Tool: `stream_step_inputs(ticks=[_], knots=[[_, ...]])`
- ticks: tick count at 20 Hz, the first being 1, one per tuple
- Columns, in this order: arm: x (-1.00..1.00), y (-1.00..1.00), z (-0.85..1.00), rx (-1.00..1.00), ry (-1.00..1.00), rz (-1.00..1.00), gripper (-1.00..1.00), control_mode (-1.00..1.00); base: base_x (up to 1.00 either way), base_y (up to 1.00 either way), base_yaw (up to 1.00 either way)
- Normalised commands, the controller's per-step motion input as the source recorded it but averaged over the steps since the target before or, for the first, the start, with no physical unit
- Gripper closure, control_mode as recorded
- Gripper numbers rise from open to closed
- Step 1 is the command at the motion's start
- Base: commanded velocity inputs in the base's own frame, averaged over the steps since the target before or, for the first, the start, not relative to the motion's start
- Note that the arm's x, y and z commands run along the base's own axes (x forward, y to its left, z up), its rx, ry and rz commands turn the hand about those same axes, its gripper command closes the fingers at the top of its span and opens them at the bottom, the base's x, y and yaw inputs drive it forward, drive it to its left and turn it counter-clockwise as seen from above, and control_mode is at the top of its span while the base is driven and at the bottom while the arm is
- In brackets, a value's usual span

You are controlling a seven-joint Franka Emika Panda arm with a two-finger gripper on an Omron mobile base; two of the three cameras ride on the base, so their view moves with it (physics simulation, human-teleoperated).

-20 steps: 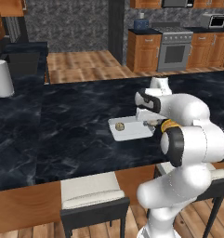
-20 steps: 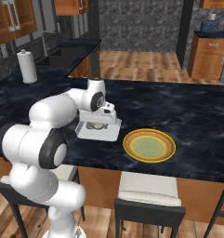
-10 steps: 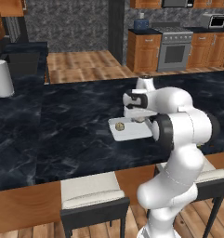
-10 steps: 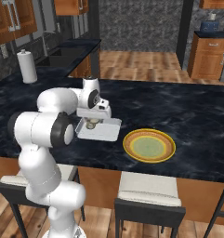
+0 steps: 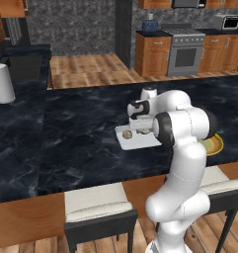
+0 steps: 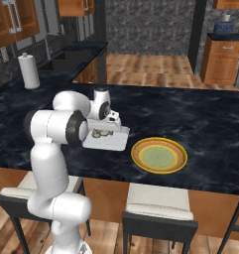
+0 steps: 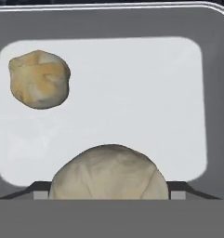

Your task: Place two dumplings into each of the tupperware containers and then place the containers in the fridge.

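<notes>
A: What is hidden or cut off in the hand view?

B: The nearer rounded beige-grey wrinkled dumpling point(image 7: 108, 171) is cut by the bottom band, with a dark finger tip point(image 7: 21, 193) just beside it on either side. The tips hold it between them.

A: And from the base views?

B: The two-finger gripper point(image 5: 138, 117) hangs low over the shallow white rectangular tupperware tray point(image 5: 135, 142), its jaws spread wide. The white arm point(image 6: 61, 126) covers the tray's near left corner in the right base view.

A: What does the tray hold?

B: One dumpling: a smaller-looking yellowish lump point(image 7: 38, 79) towards a far corner of the tray floor, well apart from the one held in the gripper above the tray. The tray sits on the dark marbled counter point(image 5: 66, 138), beside a round yellow-rimmed green plate point(image 6: 159, 155) near the counter's front edge.
</notes>
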Motion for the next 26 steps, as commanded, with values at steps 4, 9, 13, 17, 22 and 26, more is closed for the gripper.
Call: stream_step_inputs(ticks=[4,9,13,17,22,26], knots=[[0.0,-0.01,-0.46,0.0,0.0,0.0,1.0,-1.0,0.0,0.0,0.0],[0.05,0.0,-0.25,0.0,0.0,0.0,1.0,-1.0,0.0,0.0,0.0],[0.25,-0.01,-0.18,0.0,0.0,0.0,1.0,-1.0,0.0,0.0,0.0],[0.25,0.0,-0.15,0.0,0.0,0.0,1.0,-1.0,0.0,0.0,0.0],[0.2,0.0,-0.01,0.0,0.0,0.0,-1.0,-1.0,0.0,0.0,0.0],[0.0,0.0,0.0,0.0,0.01,0.0,-1.0,-1.0,0.0,0.0,0.0]])
